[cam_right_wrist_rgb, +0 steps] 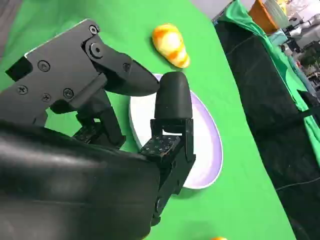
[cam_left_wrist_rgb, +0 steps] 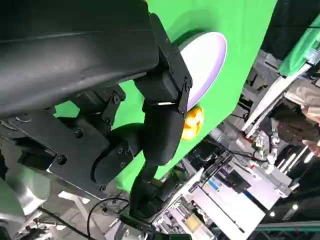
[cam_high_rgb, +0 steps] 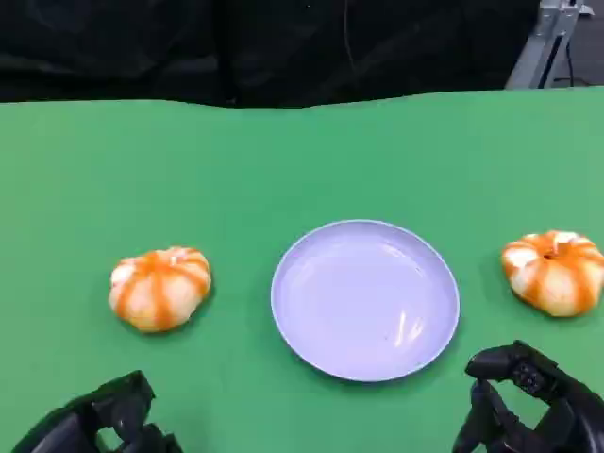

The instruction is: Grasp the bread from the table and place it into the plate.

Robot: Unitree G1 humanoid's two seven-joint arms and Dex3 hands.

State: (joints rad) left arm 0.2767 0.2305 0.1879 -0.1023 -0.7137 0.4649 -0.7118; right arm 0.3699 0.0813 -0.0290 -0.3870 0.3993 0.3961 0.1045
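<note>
The left robot hand [cam_high_rgb: 104, 420] sits at seven o'clock and the right robot hand [cam_high_rgb: 533, 401] at five o'clock on the green desk [cam_high_rgb: 85, 189], both holding nothing, fingers seemingly closed though partly cropped. The lavender plate [cam_high_rgb: 364, 299] lies bare between them at centre. One bread [cam_high_rgb: 159, 287] lies at nine o'clock of it, another bread [cam_high_rgb: 555, 272] at three o'clock.
</note>
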